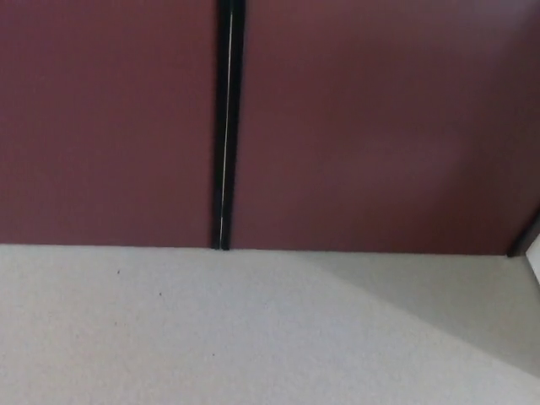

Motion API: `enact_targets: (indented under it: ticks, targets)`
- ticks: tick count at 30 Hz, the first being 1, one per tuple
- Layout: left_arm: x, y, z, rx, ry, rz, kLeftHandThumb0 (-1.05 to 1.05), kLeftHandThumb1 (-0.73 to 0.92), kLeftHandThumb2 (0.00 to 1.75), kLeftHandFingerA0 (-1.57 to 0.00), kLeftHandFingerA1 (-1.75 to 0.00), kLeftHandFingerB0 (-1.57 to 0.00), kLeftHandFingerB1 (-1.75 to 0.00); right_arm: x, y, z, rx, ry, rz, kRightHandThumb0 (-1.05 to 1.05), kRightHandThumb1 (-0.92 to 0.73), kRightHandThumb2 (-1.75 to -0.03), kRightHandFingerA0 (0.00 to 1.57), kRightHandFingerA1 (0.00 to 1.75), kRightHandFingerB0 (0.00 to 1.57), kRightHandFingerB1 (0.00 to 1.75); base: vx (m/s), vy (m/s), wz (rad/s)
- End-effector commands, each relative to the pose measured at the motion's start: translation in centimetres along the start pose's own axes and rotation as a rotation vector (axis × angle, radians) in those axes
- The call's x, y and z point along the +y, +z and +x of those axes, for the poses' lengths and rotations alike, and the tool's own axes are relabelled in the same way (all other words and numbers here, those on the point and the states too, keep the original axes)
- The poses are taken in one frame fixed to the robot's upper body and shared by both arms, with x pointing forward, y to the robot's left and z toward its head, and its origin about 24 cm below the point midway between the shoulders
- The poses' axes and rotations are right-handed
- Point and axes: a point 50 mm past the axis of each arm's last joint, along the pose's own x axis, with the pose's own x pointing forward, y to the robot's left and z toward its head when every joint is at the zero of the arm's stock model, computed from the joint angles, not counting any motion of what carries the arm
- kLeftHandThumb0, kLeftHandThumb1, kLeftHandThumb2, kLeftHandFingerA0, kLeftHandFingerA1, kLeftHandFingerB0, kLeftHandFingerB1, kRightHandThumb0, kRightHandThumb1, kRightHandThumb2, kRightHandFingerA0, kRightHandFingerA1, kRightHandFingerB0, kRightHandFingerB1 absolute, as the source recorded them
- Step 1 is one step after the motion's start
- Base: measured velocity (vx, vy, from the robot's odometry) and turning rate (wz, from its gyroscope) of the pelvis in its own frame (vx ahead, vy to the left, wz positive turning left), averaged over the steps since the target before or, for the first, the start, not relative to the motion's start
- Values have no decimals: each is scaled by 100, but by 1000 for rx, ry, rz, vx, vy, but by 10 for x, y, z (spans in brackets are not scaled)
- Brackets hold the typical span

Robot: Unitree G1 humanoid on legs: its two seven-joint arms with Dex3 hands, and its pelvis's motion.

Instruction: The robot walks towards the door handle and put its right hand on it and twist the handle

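**Two maroon panels and bare floor fill the view, with neither hand in sight**

We're looking down from the head camera, and the upper half of the picture is all dark maroon. There's a left panel [105, 122] and a wider right panel [371, 126], both flat and plain. Between them runs a narrow black gap [226, 126], dropping from the top edge straight down to the floor line, with a thin pale line along its middle. Whether these panels are the door itself, the view doesn't say for sure.

Below that, a pale, speckled floor [169, 337] takes the whole lower half, meeting the panels in a nearly level line. A couple of small dark specks [159, 294] sit on it toward the left. On the right side a greyer band of shadow [456, 295] slants down from the foot of the right panel toward the lower right corner.

At the far right edge, a dark upright strip [525, 239] leans in just where panel meets floor, with a sliver of something white below it.

The door handle? Not visible anywhere in this view. The right hand isn't in the picture, the left isn't either, so how open they are and what they hold can't be told.
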Motion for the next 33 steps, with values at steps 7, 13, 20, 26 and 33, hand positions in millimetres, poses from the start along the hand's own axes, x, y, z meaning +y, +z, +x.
enact_targets:
  ticks: [7, 13, 20, 26, 33]
  targets:
    - [-1, -1, 0, 10, -17, 23, -3, 33, 97, -59, -98, -49, -73, 0, 1, 0, 0, -3, -1, -19, -53, -56, 86, 49, 69, 44, 215, -42, 10]
    - [-2, -3, -1, 10, -24, 28, -8, 34, 93, -62, -99, -49, -73, 0, 2, 1, 1, 0, -14, -18, -53, -56, 86, 48, 69, 44, 386, -131, 9]
    - [-3, -5, -1, 15, -25, 36, -21, 60, 58, -74, -55, -57, -42, 0, 3, 1, -4, 8, -20, -19, -53, -56, 87, 49, 69, 44, 335, -73, -5]
    - [-3, -5, -1, 19, -28, 43, -21, 59, 58, -73, -54, -58, -43, 1, 3, 1, -9, 14, -18, -19, -53, -56, 86, 49, 69, 44, 216, 211, -2]
    - [-3, -4, -1, 22, -26, 28, -21, 58, 58, -74, -57, -58, -43, 1, 4, 1, -1, 14, -32, -18, -53, -56, 89, 50, 69, 44, 110, 58, 3]
